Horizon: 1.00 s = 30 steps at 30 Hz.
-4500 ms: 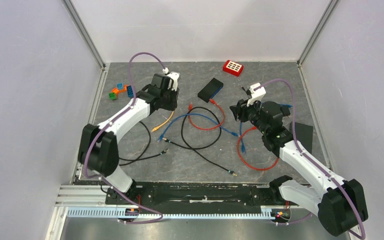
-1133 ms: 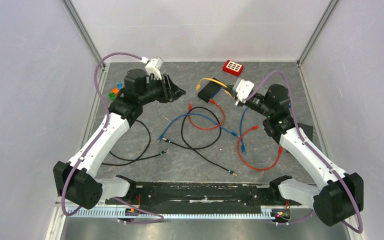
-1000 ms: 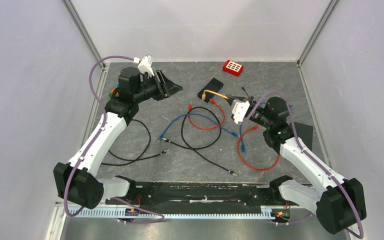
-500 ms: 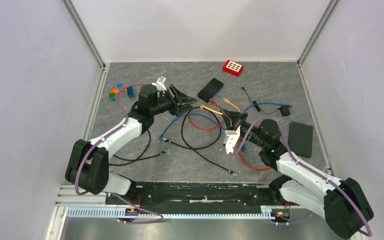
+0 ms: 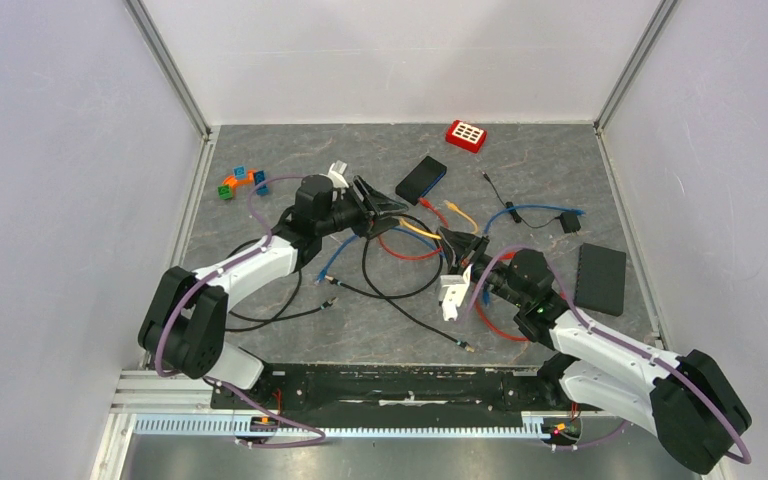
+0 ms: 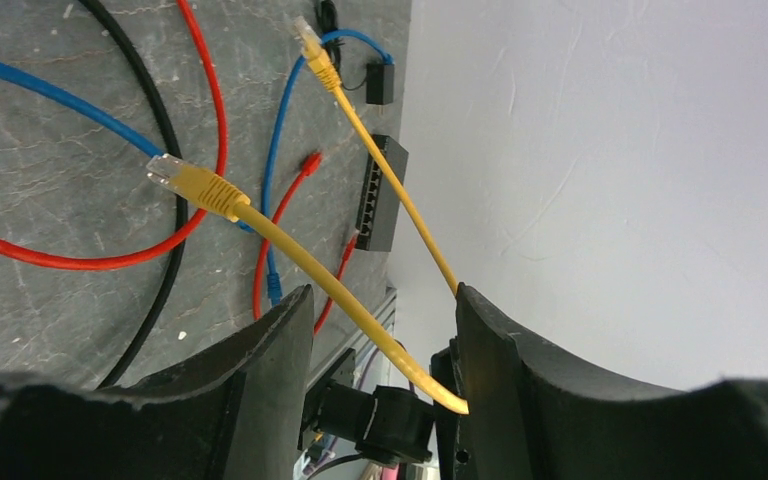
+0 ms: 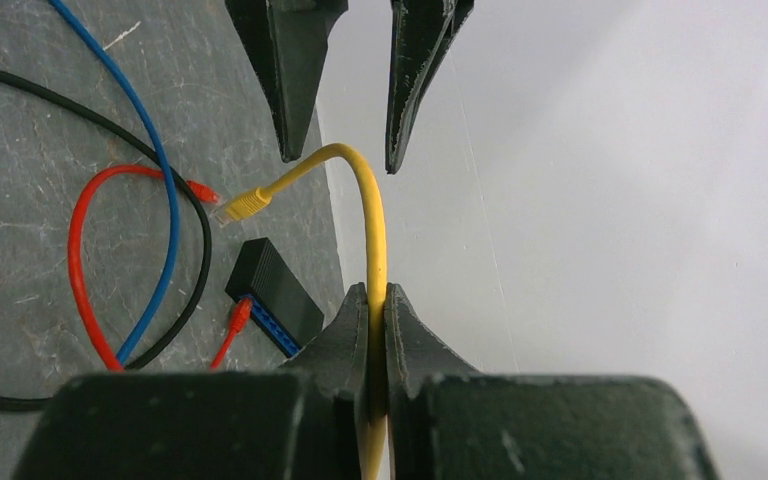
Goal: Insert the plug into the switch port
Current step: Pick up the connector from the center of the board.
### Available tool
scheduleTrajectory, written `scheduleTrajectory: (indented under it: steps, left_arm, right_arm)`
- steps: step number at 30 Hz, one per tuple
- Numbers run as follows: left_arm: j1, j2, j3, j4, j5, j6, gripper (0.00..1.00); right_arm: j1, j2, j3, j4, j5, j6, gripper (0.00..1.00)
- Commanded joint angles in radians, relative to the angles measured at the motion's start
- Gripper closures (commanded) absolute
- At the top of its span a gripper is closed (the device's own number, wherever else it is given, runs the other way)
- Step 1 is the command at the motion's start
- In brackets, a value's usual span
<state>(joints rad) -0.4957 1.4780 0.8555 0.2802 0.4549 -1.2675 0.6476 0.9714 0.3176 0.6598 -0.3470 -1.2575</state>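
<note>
Yellow patch cable [image 7: 370, 230] is pinched mid-length in the right gripper [image 7: 375, 292], jaws clenched on it, and held above the table [image 5: 290, 150]. It arches up into a bend that appears to sit between the tips of the left gripper [image 6: 382, 295]. Left jaws are spread and hold nothing; contact with the cable cannot be confirmed. Near plug [image 6: 188, 182] hangs free over the loose red cable [image 6: 70, 262]; far plug [image 6: 312, 48] points toward the back. Judged step: a hand-over or regrasp, with no plug yet seated. Two candidate boxes: a black switch [image 6: 377, 195] with a row of ports along its side, lying near the right side wall [image 5: 720, 200], and a smaller black box [image 7: 272, 293] with a blue port face, further back. Which one is meant cannot be told. Next move probably calls for the left jaws to close close behind the near plug, so that it can be aimed square at a port. Room: open air above mid-table, but blue cable [image 6: 50, 90] and black cable [image 6: 150, 110] sprawl below and could snag a low pass. The two grippers are very near each other, so collision margin is slim.
</note>
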Motion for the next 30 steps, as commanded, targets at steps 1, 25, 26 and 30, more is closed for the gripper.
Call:
scheduleTrajectory:
  steps: [1,25,26,30]
  left_arm:
    - [-0.020,0.003,0.007,-0.047,-0.071,-0.001,0.40]
    - [-0.072,0.050,-0.064,0.078,-0.101,-0.198,0.46]
    - [-0.072,0.058,-0.057,0.078,-0.093,-0.204,0.45]
    - [-0.096,0.085,-0.048,0.080,-0.108,-0.239,0.43]
  right_arm:
    - [0.020,-0.004,-0.019,0.081,0.055,-0.054,1.00]
    - [0.073,-0.008,-0.115,0.133,0.128,-0.037,1.00]
    - [0.077,-0.007,-0.115,0.130,0.126,-0.040,1.00]
    - [0.087,0.012,-0.127,0.169,0.144,-0.061,1.00]
